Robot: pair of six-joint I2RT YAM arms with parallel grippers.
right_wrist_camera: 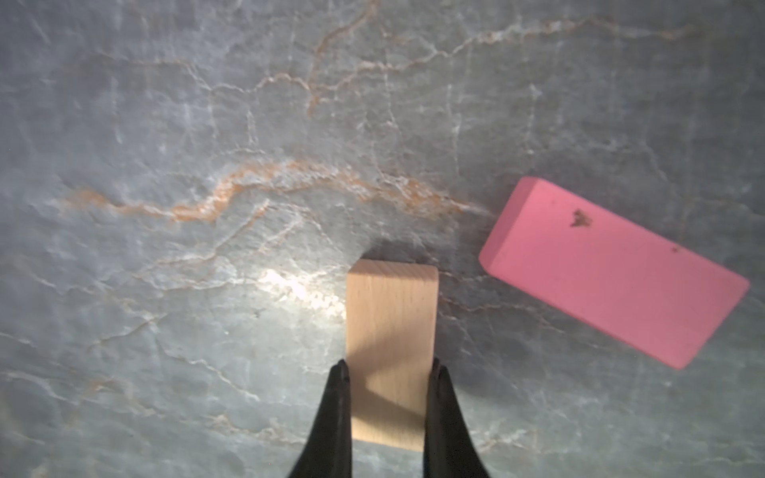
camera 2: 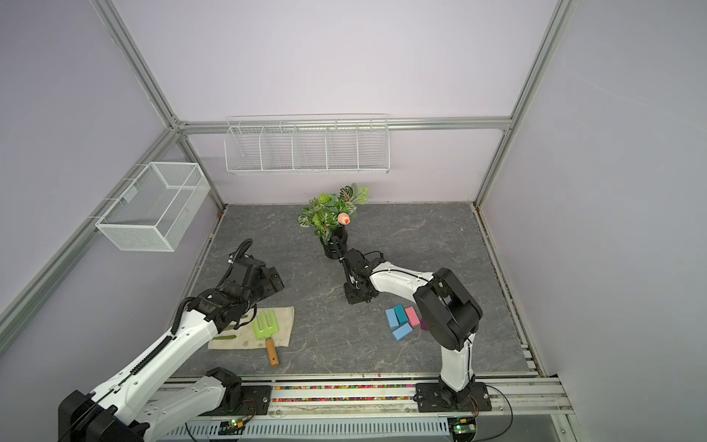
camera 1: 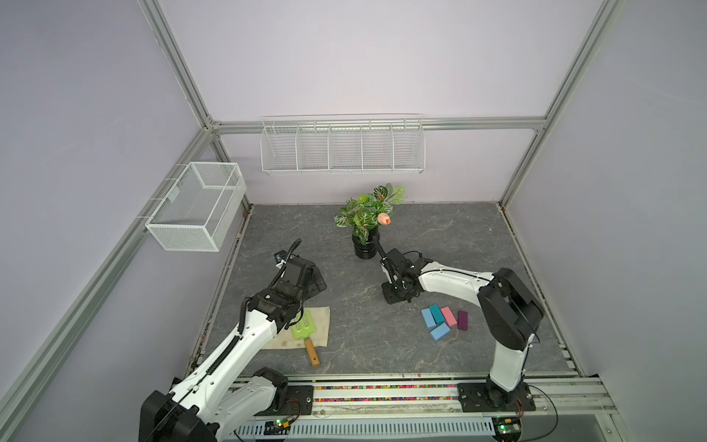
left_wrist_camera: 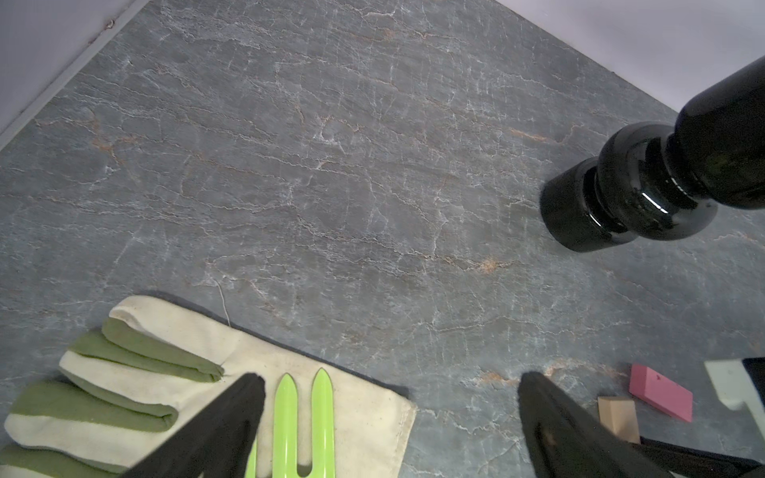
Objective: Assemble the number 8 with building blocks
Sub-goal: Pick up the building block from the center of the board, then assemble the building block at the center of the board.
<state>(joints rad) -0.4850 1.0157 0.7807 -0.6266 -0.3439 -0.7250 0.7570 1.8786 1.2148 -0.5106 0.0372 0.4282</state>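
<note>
My right gripper (right_wrist_camera: 391, 368) is shut on a tan block (right_wrist_camera: 391, 331), its fingers pressed against the block's two long sides just over the table. A pink block (right_wrist_camera: 612, 269) lies flat and apart from it. In both top views the right gripper (camera 1: 394, 294) points down at the table and hides these two blocks. Closer to the front lie two light blue blocks (camera 1: 427, 318) (camera 1: 440, 331), a teal block (camera 1: 435, 313), a pink block (camera 1: 449, 316) and a dark purple block (camera 1: 463, 320). My left gripper (left_wrist_camera: 391, 385) hangs open and empty. The number 8 is not in view.
A green garden fork (camera 1: 302, 329) with a wooden handle lies on a glove (left_wrist_camera: 165, 351) under the left arm. A black vase (camera 1: 365, 247) with a plant stands at the middle back, close behind the right gripper. Wire baskets (camera 1: 199, 206) hang on the walls.
</note>
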